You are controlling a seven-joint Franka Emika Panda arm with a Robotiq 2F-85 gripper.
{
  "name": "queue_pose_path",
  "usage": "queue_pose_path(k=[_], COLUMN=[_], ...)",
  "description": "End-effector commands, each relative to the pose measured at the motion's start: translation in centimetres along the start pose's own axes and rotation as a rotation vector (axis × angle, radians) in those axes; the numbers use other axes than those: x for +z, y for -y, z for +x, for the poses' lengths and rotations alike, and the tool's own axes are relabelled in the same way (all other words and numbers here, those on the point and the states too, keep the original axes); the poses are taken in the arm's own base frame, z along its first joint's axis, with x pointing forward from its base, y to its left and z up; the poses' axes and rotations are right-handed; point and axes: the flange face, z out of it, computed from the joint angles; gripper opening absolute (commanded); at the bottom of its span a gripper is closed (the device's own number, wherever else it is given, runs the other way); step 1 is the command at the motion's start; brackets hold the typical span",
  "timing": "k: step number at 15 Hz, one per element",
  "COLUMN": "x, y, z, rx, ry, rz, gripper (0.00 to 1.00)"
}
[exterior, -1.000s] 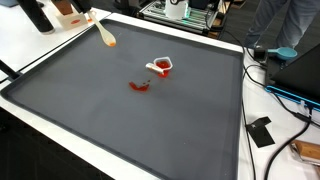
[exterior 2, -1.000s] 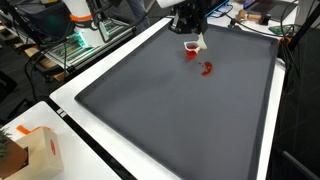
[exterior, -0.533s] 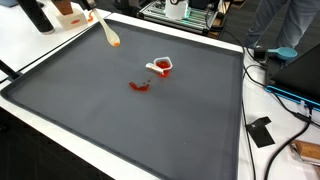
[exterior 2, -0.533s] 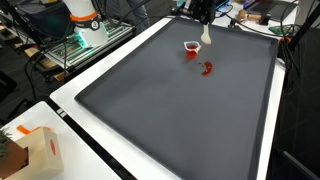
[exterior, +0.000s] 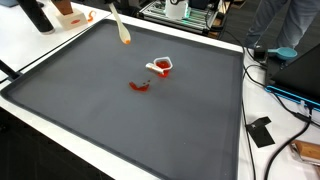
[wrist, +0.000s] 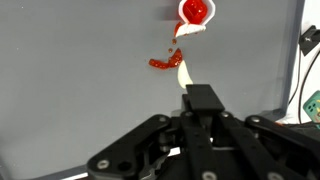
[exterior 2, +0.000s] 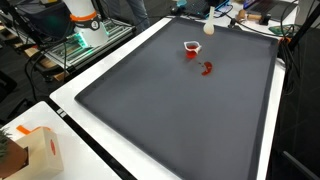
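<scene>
A cardboard box (exterior 2: 33, 150) stands beside the grey mat (exterior 2: 170, 110) (black cable (exterior: 292, 98) along another edge).

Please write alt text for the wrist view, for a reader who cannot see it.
The gripper, shut on a pale spoon, hangs above a grey mat. Near the spoon's tip lies a red smear, and beyond it a small white cup with red contents.

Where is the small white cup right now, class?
In an exterior view the cup stands on the gray mat, toward its far edge, just beyond the red smear; the spoon hangs apart from it.
</scene>
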Motion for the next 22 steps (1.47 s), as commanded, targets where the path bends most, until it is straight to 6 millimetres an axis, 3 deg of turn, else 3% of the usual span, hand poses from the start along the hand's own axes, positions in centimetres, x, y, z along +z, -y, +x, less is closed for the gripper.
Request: queue_pose_path(k=[1, 4, 11, 17, 22], x=[0.6, 1.6, 3.7, 7.7, 11.4], y=[4.0, 7.2, 11.8, 17.3, 20.4], z=[-0.8, -1.1, -1.8, -3.3, -4.3], rx=[-0.032, -0.066, -0.107, -0.187, -0.249], ry=[0.002, 0.013, -0.033, -0.105, -0.185], rz=[-0.116, -0.197, -0.363, -0.544, -0.705], gripper=[0.03, 0.03, 0.03, 0.03, 0.03])
